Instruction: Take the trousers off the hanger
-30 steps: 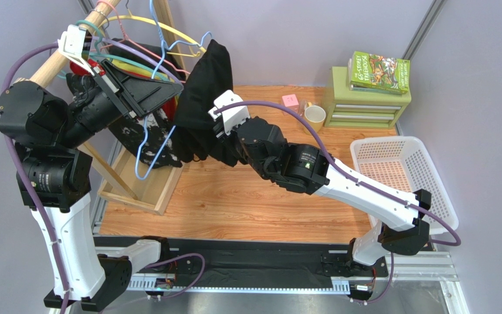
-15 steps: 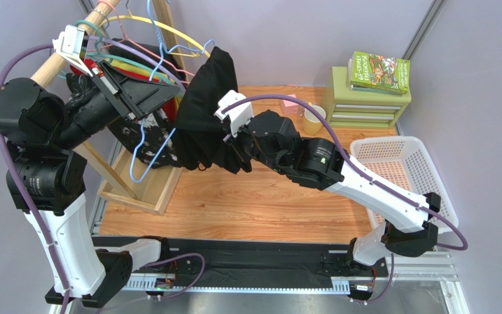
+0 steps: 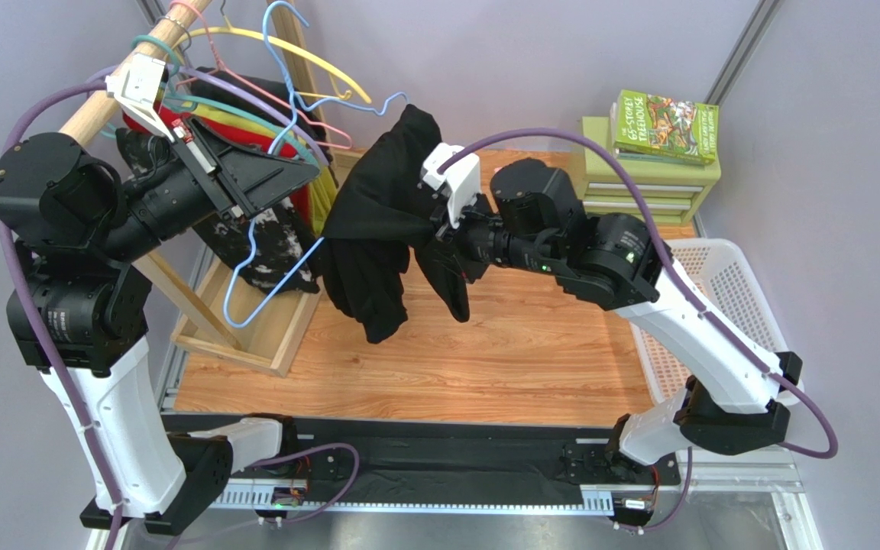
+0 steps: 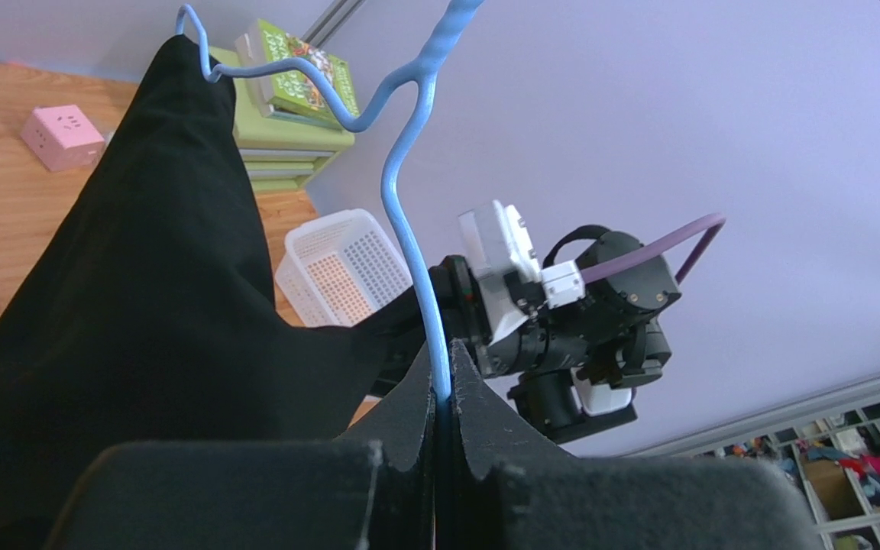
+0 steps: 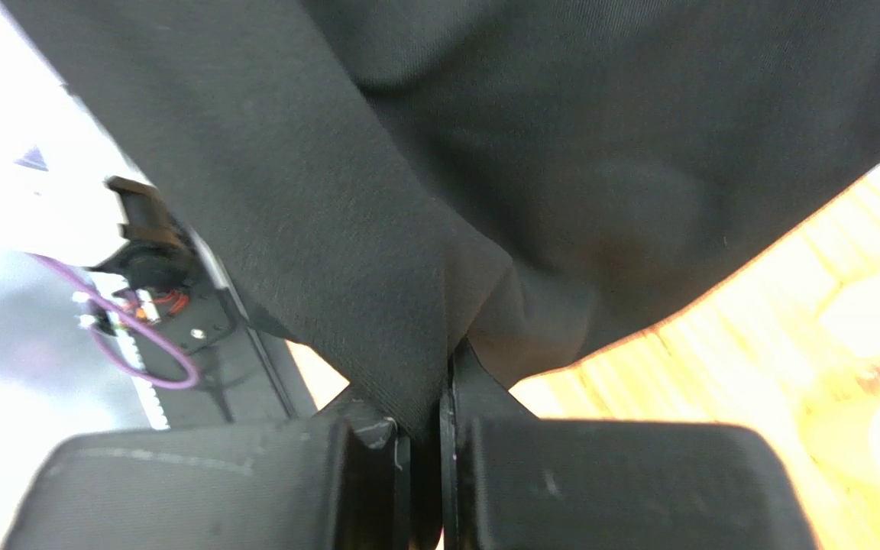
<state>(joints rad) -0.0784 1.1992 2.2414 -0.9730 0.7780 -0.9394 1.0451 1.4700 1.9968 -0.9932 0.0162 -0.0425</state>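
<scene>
The black trousers (image 3: 382,229) hang bunched in the air over the table, their top still over one end of the light-blue hanger (image 3: 284,273). My left gripper (image 3: 316,172) is shut on the hanger's wire beside the rack. In the left wrist view the wire (image 4: 416,229) runs up from between the shut fingers (image 4: 442,395), with the trousers (image 4: 158,287) draped to the left. My right gripper (image 3: 445,229) is shut on a fold of the trousers. In the right wrist view the fabric (image 5: 548,149) is pinched between its fingers (image 5: 439,401).
A wooden rack (image 3: 238,332) at the left carries yellow, teal, lilac and pink hangers, a red garment and a black white-splotched garment (image 3: 273,229). A white basket (image 3: 743,298) stands at the right. A green drawer unit (image 3: 640,183) with a book (image 3: 663,124) is at the back.
My right gripper has moved right with the trousers, drawing them away from the rack along the hanger. The left gripper has held the hanger nearly in place.
</scene>
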